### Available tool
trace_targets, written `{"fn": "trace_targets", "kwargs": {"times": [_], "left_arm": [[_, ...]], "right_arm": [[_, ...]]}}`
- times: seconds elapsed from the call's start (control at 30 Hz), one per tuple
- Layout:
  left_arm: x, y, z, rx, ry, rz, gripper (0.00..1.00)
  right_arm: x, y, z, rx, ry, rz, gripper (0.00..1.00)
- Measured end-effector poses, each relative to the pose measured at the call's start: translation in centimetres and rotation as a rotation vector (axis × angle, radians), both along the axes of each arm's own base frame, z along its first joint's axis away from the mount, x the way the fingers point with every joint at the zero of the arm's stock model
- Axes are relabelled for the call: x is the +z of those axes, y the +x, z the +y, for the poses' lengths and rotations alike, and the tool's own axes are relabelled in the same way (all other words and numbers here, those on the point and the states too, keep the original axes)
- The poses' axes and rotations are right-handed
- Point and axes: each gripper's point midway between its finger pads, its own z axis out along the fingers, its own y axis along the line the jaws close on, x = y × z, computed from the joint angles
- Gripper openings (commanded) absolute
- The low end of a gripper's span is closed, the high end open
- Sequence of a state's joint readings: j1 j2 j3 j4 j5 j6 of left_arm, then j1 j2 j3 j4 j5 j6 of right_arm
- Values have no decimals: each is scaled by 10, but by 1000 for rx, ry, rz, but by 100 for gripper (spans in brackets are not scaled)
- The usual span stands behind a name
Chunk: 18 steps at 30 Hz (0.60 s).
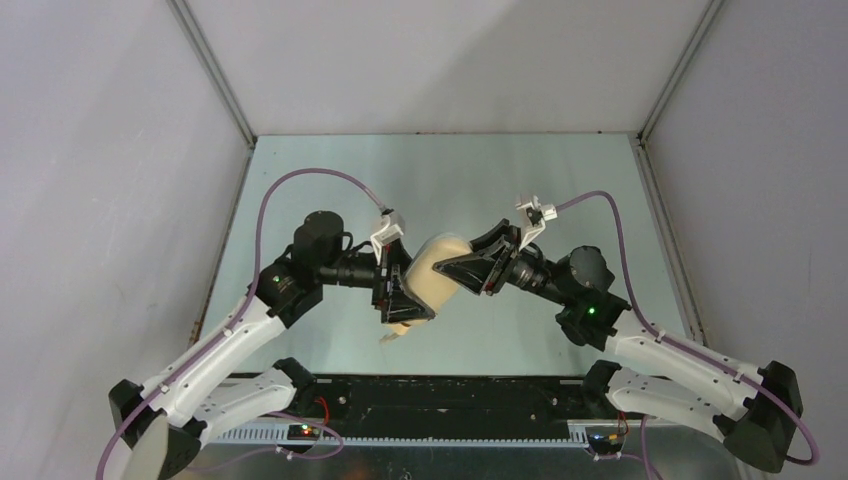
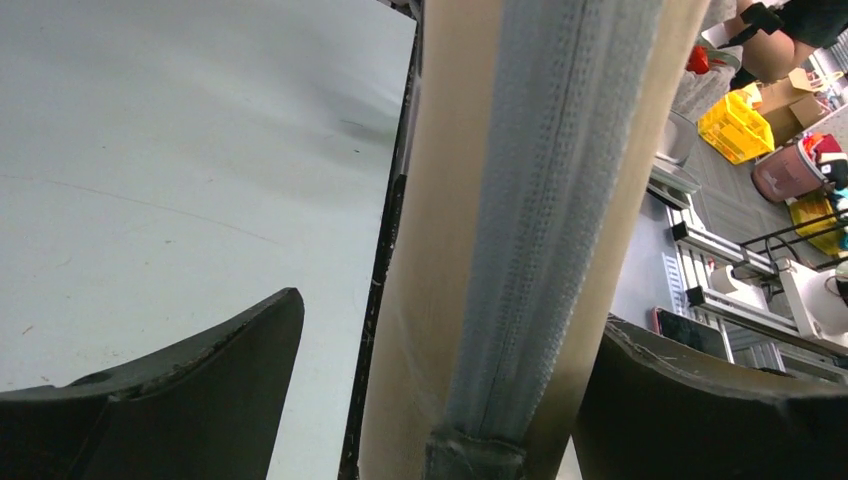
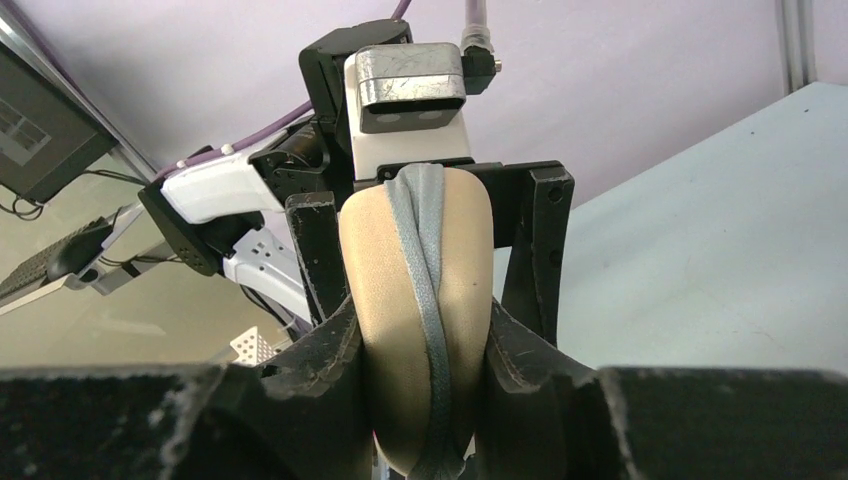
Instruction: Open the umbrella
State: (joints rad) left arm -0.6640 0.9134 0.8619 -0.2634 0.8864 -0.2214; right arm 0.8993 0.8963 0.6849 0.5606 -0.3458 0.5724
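Observation:
The umbrella (image 1: 438,268) is folded, a tan bundle with a grey band along its length, held in the air between my two grippers. My right gripper (image 1: 468,268) is shut on it, and in the right wrist view both fingers press the sides of the umbrella (image 3: 385,290) at my right gripper (image 3: 420,315). My left gripper (image 1: 400,298) stands open around the other end. In the left wrist view the umbrella (image 2: 470,250) lies close to the right finger (image 2: 700,400) of my left gripper (image 2: 452,310), with a gap to the left finger (image 2: 200,400). A pale end (image 1: 393,335) sticks out below the left gripper.
The pale green table (image 1: 330,200) lies under both arms, with grey enclosure walls (image 1: 120,180) on the left, back and right. A black rail (image 1: 450,400) runs along the near edge between the arm bases.

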Motion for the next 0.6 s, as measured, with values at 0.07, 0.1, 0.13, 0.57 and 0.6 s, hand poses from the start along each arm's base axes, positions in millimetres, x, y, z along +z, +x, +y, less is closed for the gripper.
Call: {"fn": "trace_targets", "kwargs": {"times": [0.07, 0.1, 0.13, 0.57, 0.6], "left_arm": [[0, -2, -1, -10, -2, 8, 87], [1, -3, -1, -14, -4, 10, 82], [1, -4, -2, -20, -7, 12, 79], [8, -11, -3, -59, -35, 32, 10], [8, -11, -3, -59, -34, 34, 8]], "right_arm": [[0, 1, 0, -2, 2, 1, 0], [0, 1, 0, -3, 3, 2, 0], [0, 2, 1, -6, 5, 4, 0], [-3, 9, 3, -29, 4, 11, 36], [-3, 10, 2, -37, 1, 10, 57]]}}
